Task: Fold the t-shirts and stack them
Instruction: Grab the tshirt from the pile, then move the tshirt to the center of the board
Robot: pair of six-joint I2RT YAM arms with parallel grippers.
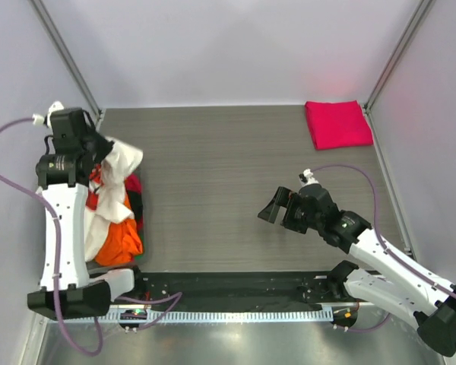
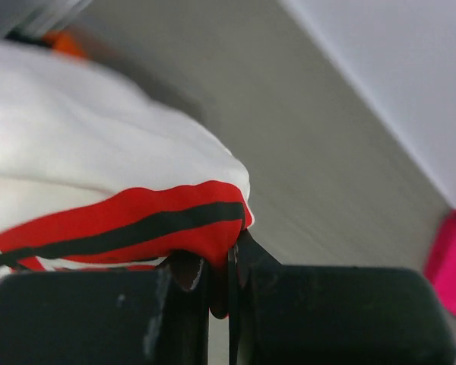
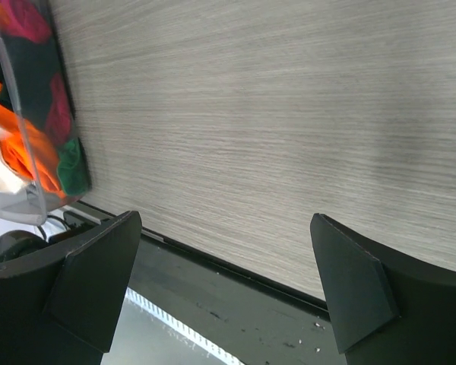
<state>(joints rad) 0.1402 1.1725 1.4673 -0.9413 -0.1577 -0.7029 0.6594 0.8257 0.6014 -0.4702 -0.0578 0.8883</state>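
Lab robot cell: white panels point(image 1: 228, 46), metal framing point(image 1: 64, 53).

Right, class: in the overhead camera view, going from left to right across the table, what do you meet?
Left gripper → the white t-shirt it grips → the open right gripper → the folded pink-red t-shirt.
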